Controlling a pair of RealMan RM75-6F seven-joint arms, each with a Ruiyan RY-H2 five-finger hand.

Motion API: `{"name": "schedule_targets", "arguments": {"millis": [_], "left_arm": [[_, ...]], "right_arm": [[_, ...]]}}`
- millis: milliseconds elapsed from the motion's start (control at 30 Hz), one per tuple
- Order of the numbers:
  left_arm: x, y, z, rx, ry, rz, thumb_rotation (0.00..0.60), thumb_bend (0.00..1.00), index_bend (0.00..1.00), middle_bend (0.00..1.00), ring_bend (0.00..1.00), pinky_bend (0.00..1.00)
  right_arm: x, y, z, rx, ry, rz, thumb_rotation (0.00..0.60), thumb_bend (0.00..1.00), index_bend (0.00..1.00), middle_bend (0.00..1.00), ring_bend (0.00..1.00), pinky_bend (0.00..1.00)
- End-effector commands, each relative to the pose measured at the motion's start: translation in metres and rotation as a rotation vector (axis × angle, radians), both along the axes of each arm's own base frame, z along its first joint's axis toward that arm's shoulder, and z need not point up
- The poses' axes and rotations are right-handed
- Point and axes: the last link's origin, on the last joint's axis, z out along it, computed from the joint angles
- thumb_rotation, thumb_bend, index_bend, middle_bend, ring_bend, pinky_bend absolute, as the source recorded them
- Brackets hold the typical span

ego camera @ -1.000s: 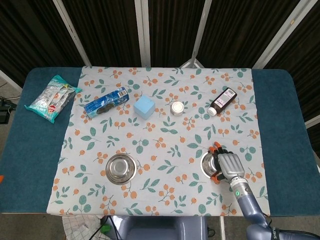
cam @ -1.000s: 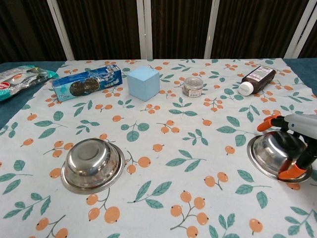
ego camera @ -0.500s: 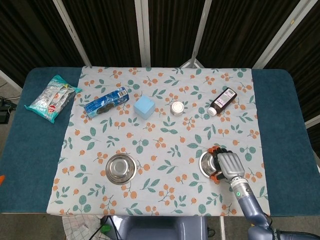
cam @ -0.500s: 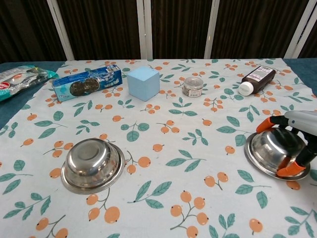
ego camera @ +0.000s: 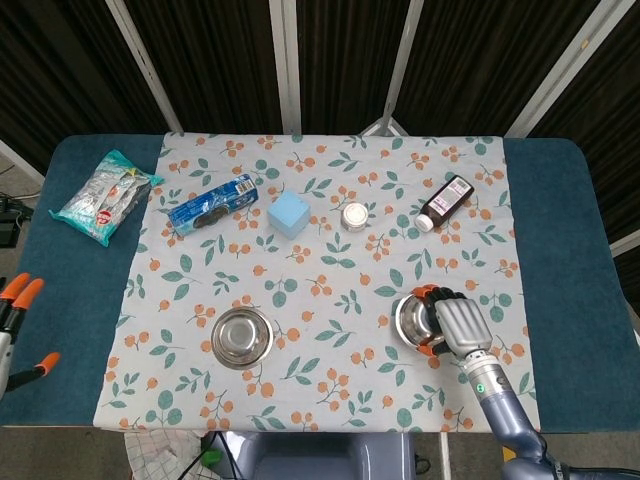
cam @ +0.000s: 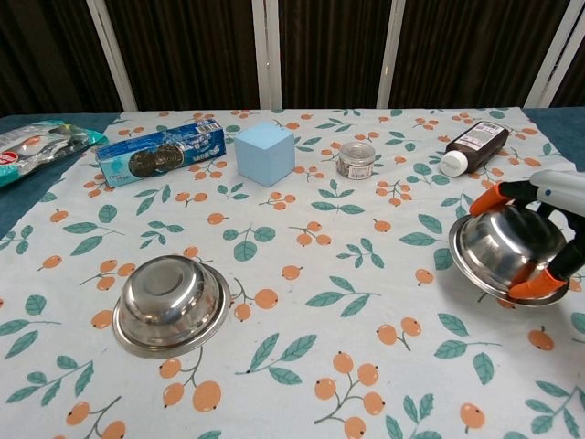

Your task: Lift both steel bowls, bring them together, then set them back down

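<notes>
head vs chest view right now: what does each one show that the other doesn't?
Head only: the left hand, open at the table's left edge, holding nothing, and the right forearm.
Chest only: the right bowl tilted and raised off the cloth, with its shadow below.
Both: right hand gripping that bowl, left bowl on the cloth, cookies, blue cube, jar, bottle, snack bag.

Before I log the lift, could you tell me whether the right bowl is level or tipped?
Tipped: the right bowl leans with its opening toward the left in the right hand.
</notes>
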Motion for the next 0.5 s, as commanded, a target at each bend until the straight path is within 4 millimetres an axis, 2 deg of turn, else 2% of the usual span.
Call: {"name": "schedule_targets", "arguments": {"millis": [33, 200, 333, 500], "left_arm": [[0.026, 0.022, -0.021, -0.128, 0.019, -0.009, 0.6, 0.06, 0.12, 0.04, 0.0, 0.02], [0.053, 0.046, -0.047, -0.321, 0.032, -0.006, 0.6, 0.05, 0.12, 0.03, 0.0, 0.02], [0.064, 0.064, -0.067, -0.4, 0.075, 0.003, 0.6, 0.02, 0.12, 0.02, 0.0, 0.02], [0.08, 0.081, -0.102, -0.51, 0.073, 0.003, 0.6, 0.0, 0.12, 0.02, 0.0, 0.02]], "right_arm": [[0.006, 0.001, 0.008, -0.008, 0.008, 0.017, 0.6, 0.06, 0.36, 0.26, 0.34, 0.39], [0.013, 0.0, 0.022, -0.024, 0.019, 0.025, 0.6, 0.06, 0.36, 0.26, 0.34, 0.39], [0.015, -0.002, 0.03, -0.043, 0.017, 0.017, 0.6, 0.06, 0.36, 0.26, 0.34, 0.39], [0.013, -0.004, 0.034, -0.045, 0.026, 0.008, 0.6, 0.06, 0.36, 0.26, 0.34, 0.39]]}}
